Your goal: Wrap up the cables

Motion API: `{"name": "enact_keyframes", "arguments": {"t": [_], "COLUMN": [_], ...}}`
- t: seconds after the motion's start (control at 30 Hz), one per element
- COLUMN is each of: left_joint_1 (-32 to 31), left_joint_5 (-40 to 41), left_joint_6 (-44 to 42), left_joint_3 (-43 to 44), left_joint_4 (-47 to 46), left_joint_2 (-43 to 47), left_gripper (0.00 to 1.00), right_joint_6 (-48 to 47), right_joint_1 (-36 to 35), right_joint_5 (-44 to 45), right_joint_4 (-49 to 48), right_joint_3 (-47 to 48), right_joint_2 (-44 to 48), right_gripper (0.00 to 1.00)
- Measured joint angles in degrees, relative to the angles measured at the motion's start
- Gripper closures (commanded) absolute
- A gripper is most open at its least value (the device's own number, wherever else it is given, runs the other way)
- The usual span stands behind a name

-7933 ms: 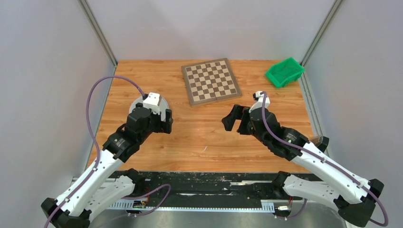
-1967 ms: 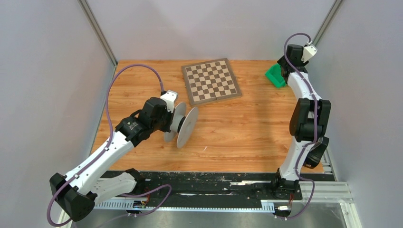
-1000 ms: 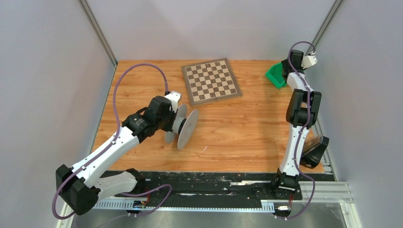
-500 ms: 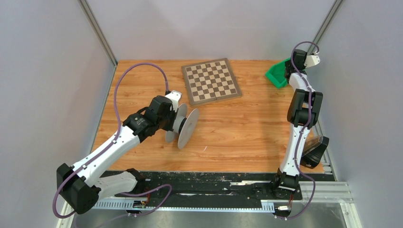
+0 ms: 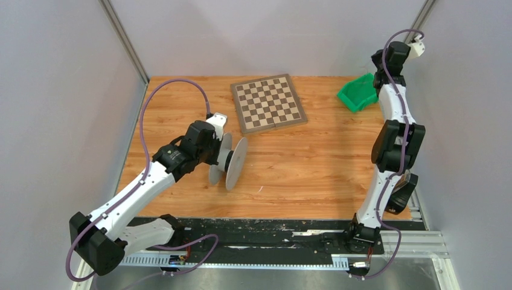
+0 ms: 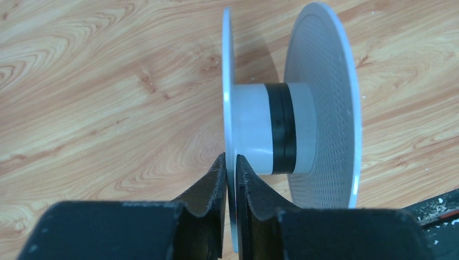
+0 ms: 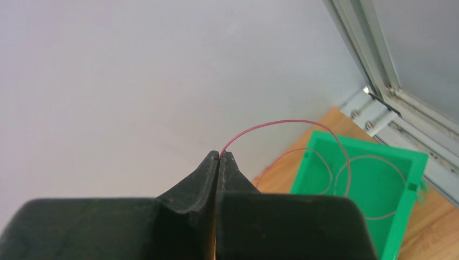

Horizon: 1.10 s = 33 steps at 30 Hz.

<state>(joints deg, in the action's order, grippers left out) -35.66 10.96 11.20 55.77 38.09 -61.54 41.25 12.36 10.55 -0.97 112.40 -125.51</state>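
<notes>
Right wrist: right gripper (image 7: 218,157) is pinching a red cable (image 7: 281,122) trailing into the bin (image 7: 368,143) ahead; left gripper (image 6: 230,162) is clamping a spool (image 6: 249,130) by its near flange.

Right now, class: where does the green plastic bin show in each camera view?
Top external: green plastic bin at the table's far right corner.
Left wrist: not in it.
Right wrist: lower right, thin red cable looped inside.
Shared landmark: the wooden tabletop, seen in all three.
</notes>
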Motion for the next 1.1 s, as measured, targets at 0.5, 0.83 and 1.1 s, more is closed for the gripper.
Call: {"name": "enact_keyframes", "arguments": {"t": [0.5,0.83,1.1], "left_joint_1": [0.2,-0.6,-2.4], "left_joint_5": [-6.4,-9.1,-10.4], "left_joint_6": [2.0,5.7,8.5], "left_joint_3": [0.4,5.2,5.2], "left_joint_4": [-0.9,-2.7,-4.1], "left_joint_2": [0.0,-4.8,-7.4], "left_gripper": [0.97,0.94,0.84], "right_joint_6": [-5.4,-7.2,-8.2], "right_joint_1": [0.1,-4.0,-13.5], "right_joint_5": [-13.7,-26.0,-31.2], "right_joint_4": [7.0,12.4,14.5], "right_joint_3": [4.1,-9.3,-33.5], "right_joint_2": [21.0,37.1,51.3], "right_gripper": [1.0,1.0,1.0]}}
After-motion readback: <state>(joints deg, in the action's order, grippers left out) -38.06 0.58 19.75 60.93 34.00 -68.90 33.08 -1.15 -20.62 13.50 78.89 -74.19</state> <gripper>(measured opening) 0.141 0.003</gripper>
